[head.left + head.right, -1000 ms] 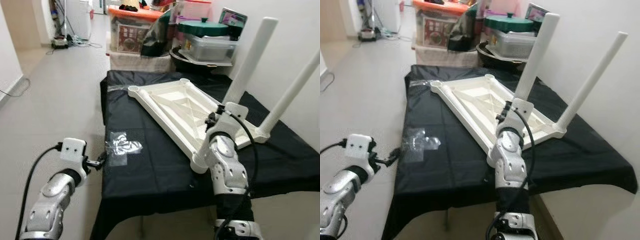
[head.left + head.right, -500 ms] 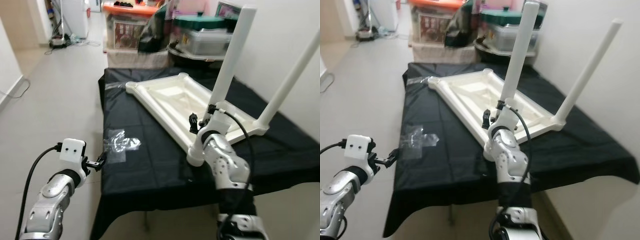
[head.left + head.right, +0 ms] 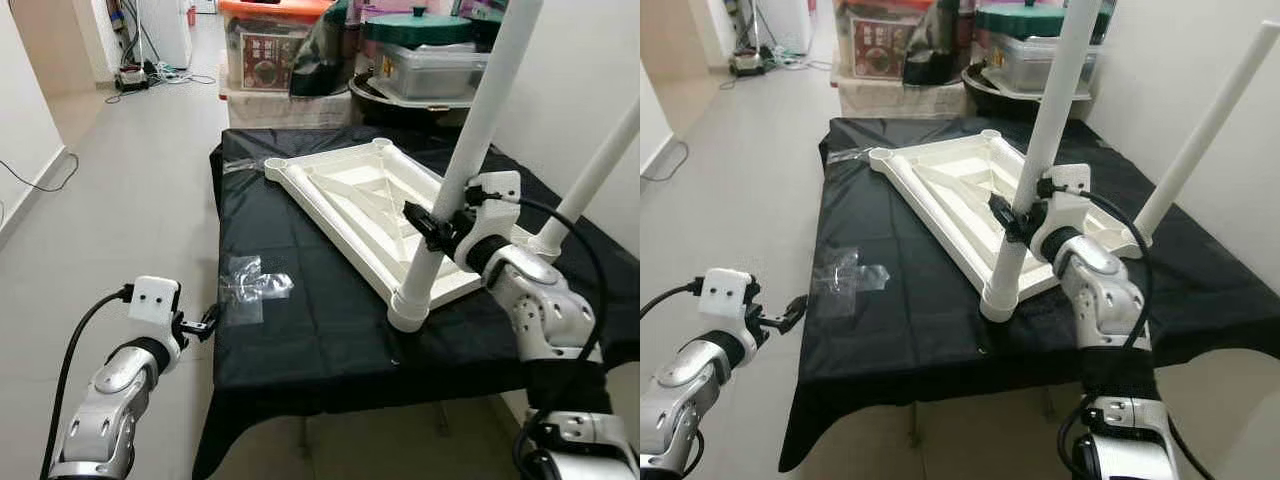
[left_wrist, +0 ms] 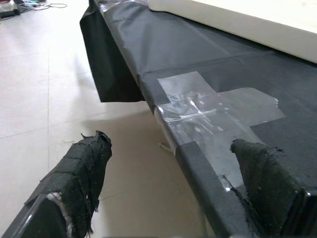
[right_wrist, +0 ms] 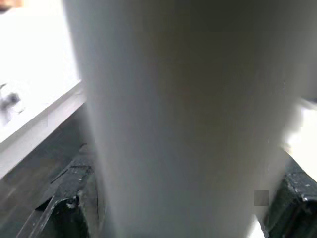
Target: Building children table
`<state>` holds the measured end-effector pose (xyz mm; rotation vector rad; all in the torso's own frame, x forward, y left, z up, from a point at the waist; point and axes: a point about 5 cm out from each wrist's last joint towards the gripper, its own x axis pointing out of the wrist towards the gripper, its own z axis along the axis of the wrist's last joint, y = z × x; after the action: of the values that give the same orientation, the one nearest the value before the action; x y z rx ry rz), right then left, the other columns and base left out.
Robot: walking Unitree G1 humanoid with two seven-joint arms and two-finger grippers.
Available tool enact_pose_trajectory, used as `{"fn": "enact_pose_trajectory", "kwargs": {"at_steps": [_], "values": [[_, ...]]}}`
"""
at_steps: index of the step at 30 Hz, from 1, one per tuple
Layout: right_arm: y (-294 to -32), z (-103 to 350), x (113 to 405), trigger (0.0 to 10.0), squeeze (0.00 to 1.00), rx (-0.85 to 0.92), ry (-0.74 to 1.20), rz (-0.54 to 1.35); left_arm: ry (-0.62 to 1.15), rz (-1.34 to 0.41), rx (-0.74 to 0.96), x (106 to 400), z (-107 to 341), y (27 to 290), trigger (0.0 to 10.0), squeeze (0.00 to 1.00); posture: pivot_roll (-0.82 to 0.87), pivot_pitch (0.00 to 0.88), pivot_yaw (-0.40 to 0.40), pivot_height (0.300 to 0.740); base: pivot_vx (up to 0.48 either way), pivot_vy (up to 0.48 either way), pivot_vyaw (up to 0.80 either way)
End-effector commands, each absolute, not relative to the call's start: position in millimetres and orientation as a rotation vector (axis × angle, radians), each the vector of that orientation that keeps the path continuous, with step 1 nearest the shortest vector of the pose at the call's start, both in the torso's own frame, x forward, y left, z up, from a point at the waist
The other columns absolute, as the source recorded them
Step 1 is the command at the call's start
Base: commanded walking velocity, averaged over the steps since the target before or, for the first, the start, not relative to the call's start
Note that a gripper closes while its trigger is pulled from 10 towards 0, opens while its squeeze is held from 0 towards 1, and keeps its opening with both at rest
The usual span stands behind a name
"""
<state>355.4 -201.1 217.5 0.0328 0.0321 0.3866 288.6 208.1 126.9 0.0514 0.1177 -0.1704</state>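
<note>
Your right gripper (image 3: 428,224) clamps the near leg (image 3: 466,160) of the upturned tabletop (image 3: 340,200); two legs stand, two corner sockets remain empty. Left gripper (image 3: 205,325) idles open.

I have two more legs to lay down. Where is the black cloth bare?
Bare cloth runs along the near edge, in front of the tabletop, and down the left side, broken only by a tape patch. The right is crowded: the right gripper holds the near leg, another leg behind.
</note>
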Motion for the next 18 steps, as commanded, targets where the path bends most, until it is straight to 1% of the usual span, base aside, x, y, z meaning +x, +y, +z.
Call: {"fn": "enact_pose_trajectory", "kwargs": {"at_steps": [1,2,3,4,5,6,8,10,11,12,13,14,16,17,18], "values": [[-203.1,210.9,358.3,9.8,0.00,-0.018,0.057,0.478,0.138,-0.175,0.058,289.1,122.0,207.3,10.0,0.00,0.04,0.000,-0.090,0.740,0.000,0.000,0.00],[-206.6,206.1,361.4,8.9,0.00,-0.050,0.091,0.527,0.137,-0.176,0.059,289.5,122.4,207.8,10.0,0.00,0.05,0.000,-0.095,0.740,0.000,0.000,0.00],[-211.1,204.5,367.1,2.9,0.00,-0.060,0.114,0.531,0.134,-0.175,0.060,290.2,123.5,208.9,10.0,0.00,0.06,0.000,-0.101,0.740,0.000,0.000,0.00],[-211.1,204.5,367.1,2.9,0.00,-0.060,0.114,0.531,0.134,-0.175,0.060,290.2,123.5,208.9,10.0,0.00,0.06,0.000,-0.101,0.740,0.000,0.000,0.00],[-216.2,206.5,372.6,0.0,0.00,-0.050,0.118,0.502,0.130,-0.174,0.062,290.6,124.6,210.0,10.0,0.00,0.07,0.000,-0.106,0.740,0.000,0.000,0.00],[-216.2,206.5,372.6,0.0,0.00,-0.050,0.118,0.502,0.130,-0.174,0.062,290.6,124.6,210.0,10.0,0.00,0.07,0.000,-0.106,0.740,0.000,0.000,0.00],[-228.2,208.1,382.3,0.0,0.00,0.019,0.134,0.345,0.125,-0.168,0.065,289.9,126.0,212.3,10.0,0.00,0.08,0.000,-0.116,0.740,0.000,0.000,0.00],[-228.2,208.1,382.3,0.0,0.00,0.019,0.134,0.345,0.125,-0.168,0.065,289.9,126.0,212.3,10.0,0.00,0.08,0.000,-0.116,0.740,0.000,0.000,0.00],[-232.0,207.7,384.0,0.0,0.00,0.044,0.139,0.289,0.125,-0.166,0.066,289.3,126.1,213.0,10.0,0.00,0.08,0.000,-0.117,0.740,0.000,0.000,0.00],[-237.5,204.7,385.0,0.0,0.00,0.064,0.145,0.185,0.125,-0.164,0.067,288.2,125.6,213.8,10.0,0.00,0.08,0.000,-0.119,0.740,0.000,0.000,0.00],[-237.5,204.7,385.0,0.0,0.00,0.064,0.145,0.185,0.125,-0.164,0.067,288.2,125.6,213.8,10.0,0.00,0.08,0.000,-0.119,0.740,0.000,0.000,0.00],[-241.0,202.6,385.0,0.0,0.00,0.074,0.149,0.120,0.126,-0.163,0.067,287.5,125.2,214.2,10.0,0.00,0.08,0.000,-0.119,0.740,0.000,0.000,0.00],[-241.0,202.6,385.0,0.0,0.00,0.074,0.149,0.120,0.126,-0.163,0.067,287.5,125.2,214.2,10.0,0.00,0.08,0.000,-0.119,0.740,0.000,0.000,0.00],[-245.3,173.3,373.3,0.0,0.00,0.130,0.224,-0.266,0.130,-0.164,0.069,286.6,123.7,213.6,10.0,0.00,0.08,0.000,-0.111,0.740,0.000,0.000,0.00],[-245.3,173.3,373.3,0.0,0.00,0.130,0.224,-0.266,0.130,-0.164,0.069,286.6,123.7,213.6,10.0,0.00,0.08,0.000,-0.111,0.740,0.000,0.000,0.00]]}}
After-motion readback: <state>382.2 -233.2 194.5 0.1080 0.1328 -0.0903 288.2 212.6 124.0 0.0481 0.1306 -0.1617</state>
